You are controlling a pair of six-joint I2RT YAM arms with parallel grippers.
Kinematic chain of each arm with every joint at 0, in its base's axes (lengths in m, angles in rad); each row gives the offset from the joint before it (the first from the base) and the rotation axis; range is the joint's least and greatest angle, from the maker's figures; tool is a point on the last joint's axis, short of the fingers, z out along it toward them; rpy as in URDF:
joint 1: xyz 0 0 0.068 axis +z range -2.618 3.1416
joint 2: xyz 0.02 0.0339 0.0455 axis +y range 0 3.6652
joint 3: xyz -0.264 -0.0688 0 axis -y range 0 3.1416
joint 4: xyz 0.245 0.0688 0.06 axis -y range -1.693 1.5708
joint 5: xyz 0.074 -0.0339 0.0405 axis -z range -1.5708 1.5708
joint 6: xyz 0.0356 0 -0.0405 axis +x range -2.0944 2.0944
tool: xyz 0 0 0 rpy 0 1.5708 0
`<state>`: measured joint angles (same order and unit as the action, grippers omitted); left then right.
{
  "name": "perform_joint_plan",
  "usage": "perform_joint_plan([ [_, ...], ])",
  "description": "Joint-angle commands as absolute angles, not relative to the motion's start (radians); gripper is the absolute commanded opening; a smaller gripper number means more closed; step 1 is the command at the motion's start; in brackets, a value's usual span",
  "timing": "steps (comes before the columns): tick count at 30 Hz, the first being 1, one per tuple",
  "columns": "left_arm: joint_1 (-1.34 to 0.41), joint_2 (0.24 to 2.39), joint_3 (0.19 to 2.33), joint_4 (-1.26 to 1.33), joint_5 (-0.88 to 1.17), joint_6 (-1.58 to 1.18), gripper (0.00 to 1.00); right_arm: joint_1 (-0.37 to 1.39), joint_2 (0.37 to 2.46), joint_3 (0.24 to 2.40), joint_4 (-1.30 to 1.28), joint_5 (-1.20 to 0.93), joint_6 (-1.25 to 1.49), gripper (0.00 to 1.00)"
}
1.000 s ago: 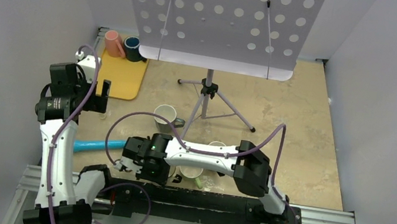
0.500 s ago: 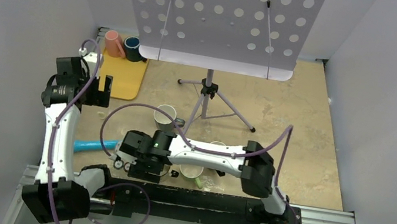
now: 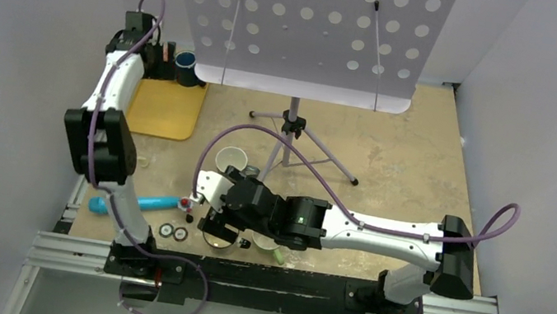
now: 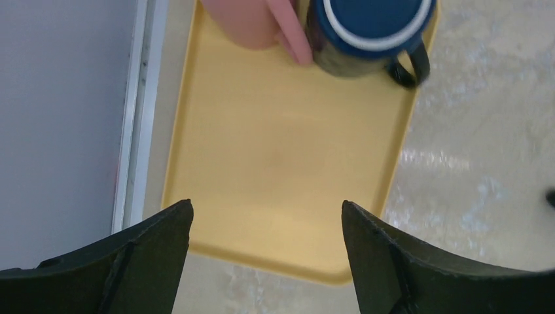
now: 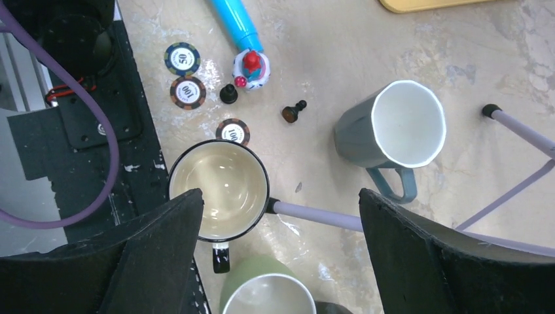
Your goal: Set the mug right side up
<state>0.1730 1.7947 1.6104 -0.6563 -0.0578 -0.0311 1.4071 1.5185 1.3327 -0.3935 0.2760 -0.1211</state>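
A cream mug with a black rim [image 5: 219,190] stands upright near the table's front edge, mouth up and handle to the right. My right gripper [image 5: 280,193] hangs open above it, with one finger over its rim and nothing held; in the top view the right gripper [image 3: 219,227] covers most of that mug. On the yellow tray [image 4: 281,144] a dark blue mug [image 4: 373,26] stands base up next to a pink mug [image 4: 242,23]. My left gripper [image 4: 267,204] is open over the tray's near end, short of both mugs.
A grey-blue mug [image 5: 399,124] and a green mug [image 5: 262,291] stand upright close by. A music stand's leg [image 5: 314,216] ends at the cream mug. Poker chips [image 5: 188,91], a blue marker [image 5: 237,23] and a chess pawn [image 5: 293,112] lie nearby.
My right gripper opened and let go of the cream mug, and its elbow swung out to the right. The left arm reached forward over the far-left tray.
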Motion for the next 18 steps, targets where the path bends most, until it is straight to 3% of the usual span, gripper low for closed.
perform_joint_plan([
  [1,0.161,2.054,1.959,-0.720,-0.209,-0.133,0.86,1.409,1.499,1.261,-0.202,0.302,-0.147,0.91],
  [8,0.156,2.366,2.360,-0.710,-0.376,-0.042,0.87,1.411,1.505,1.227,-0.155,0.230,-0.181,0.91],
  [18,0.151,2.443,2.362,-0.608,-0.307,0.061,0.88,1.410,1.573,1.267,-0.192,0.178,-0.213,0.90],
])
